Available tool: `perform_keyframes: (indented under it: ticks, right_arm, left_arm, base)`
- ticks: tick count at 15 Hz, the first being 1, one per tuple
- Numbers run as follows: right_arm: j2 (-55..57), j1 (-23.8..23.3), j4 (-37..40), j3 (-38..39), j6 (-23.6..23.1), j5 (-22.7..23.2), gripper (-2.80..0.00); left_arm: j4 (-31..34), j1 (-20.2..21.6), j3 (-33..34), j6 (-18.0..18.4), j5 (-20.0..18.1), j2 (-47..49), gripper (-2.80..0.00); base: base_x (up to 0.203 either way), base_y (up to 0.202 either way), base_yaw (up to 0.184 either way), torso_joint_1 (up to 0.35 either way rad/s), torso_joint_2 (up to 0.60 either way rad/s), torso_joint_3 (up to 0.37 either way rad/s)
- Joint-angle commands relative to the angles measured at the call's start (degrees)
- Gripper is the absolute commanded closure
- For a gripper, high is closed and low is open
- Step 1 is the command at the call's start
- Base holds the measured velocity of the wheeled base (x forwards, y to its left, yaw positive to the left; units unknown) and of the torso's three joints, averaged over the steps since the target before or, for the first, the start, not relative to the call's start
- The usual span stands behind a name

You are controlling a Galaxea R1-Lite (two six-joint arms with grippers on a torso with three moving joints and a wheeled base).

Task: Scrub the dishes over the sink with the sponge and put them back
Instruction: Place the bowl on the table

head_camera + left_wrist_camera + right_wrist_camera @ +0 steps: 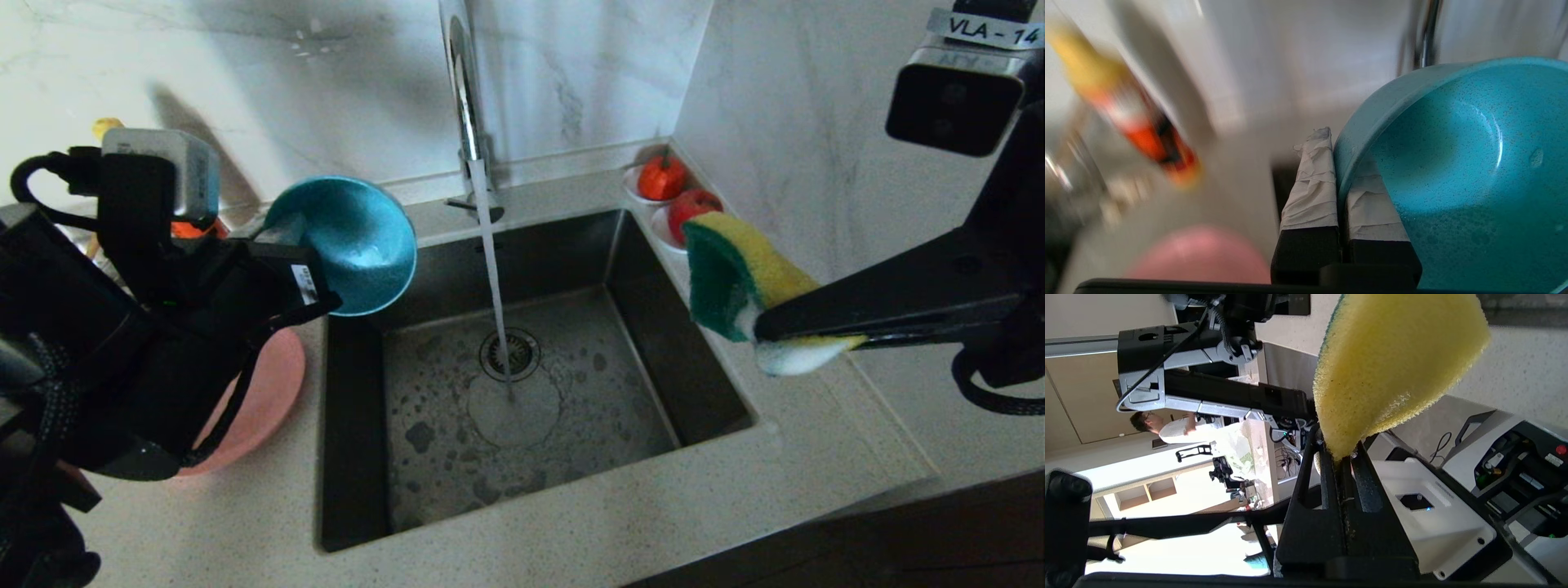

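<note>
My left gripper (282, 241) is shut on the rim of the teal-blue bowl (355, 245), held tilted on its side above the sink's (359, 457) left edge; the taped fingers (1312, 183) pinch the bowl's wall (1453, 163) from both sides. At the sink's right edge, my right gripper (763, 327) is shut on the yellow sponge (739, 278), green face toward the bowl; the sponge (1396, 363) bulges out beyond the jaws. The pink plate (265, 392) lies on the counter left of the sink, partly hidden by my left arm. The chopsticks are partly hidden behind my left arm.
Water runs from the chrome tap (465, 90) onto the drain strainer (510, 353). Two small white saucers with red fruit (678, 196) sit at the back right corner. An orange-and-yellow bottle (1139, 126) stands behind the left arm. Marble walls close the back and right.
</note>
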Motion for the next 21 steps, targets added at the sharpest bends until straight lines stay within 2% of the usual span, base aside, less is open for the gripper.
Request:
perform_keyframes:
  ticks: [1,3,7,8,10,15,19,21]
  right_arm:
    - [-1.4,0.0,0.5,0.1,0.2,0.2,0.00]
    - [-2.3,-0.1,1.0,0.7,0.2,0.1,0.00]
    - [-3.3,-0.2,2.3,1.2,0.2,0.1,0.00]
    - [-3.5,-0.1,2.6,1.2,0.2,0.1,0.00]
    - [-3.7,-0.1,3.3,1.0,0.2,0.1,0.00]
    - [-4.7,-0.7,4.4,1.0,0.1,-0.4,0.00]
    - [-5.4,-0.7,4.3,1.1,0.1,-0.4,0.00]
    - [-5.5,-0.8,4.4,1.1,0.1,-0.4,0.00]
  left_arm:
    - [13.7,0.0,-0.7,-5.7,0.5,-3.4,0.00]
    - [28.5,0.2,-2.9,-12.4,0.5,-7.3,0.00]
    - [60.7,1.2,-12.5,-25.9,-0.1,-17.2,0.00]
    - [66.1,1.8,-15.0,-29.0,-0.3,-19.0,0.00]
    - [70.9,6.8,-16.9,-31.6,-0.4,-20.1,0.00]
    - [75.1,23.1,-17.1,-32.6,-0.5,-20.9,0.00]
    - [78.7,33.0,-17.0,-34.0,-2.8,-21.3,0.00]
    - [82.0,37.8,-17.9,-36.0,-5.7,-21.1,0.00]
  base:
    - [0.000,0.000,0.000,0.000,0.00,0.000]
    - [0.000,0.000,0.000,0.000,0.00,0.000]
    - [0.000,0.000,0.000,0.000,0.00,0.000]
    - [0.000,0.000,0.000,0.000,0.00,0.000]
    - [0.000,0.000,0.000,0.000,0.00,0.000]
    - [0.000,0.000,0.000,0.000,0.00,0.000]
    - [0.000,0.000,0.000,0.000,0.00,0.000]
    - [0.000,0.000,0.000,0.000,0.00,0.000]
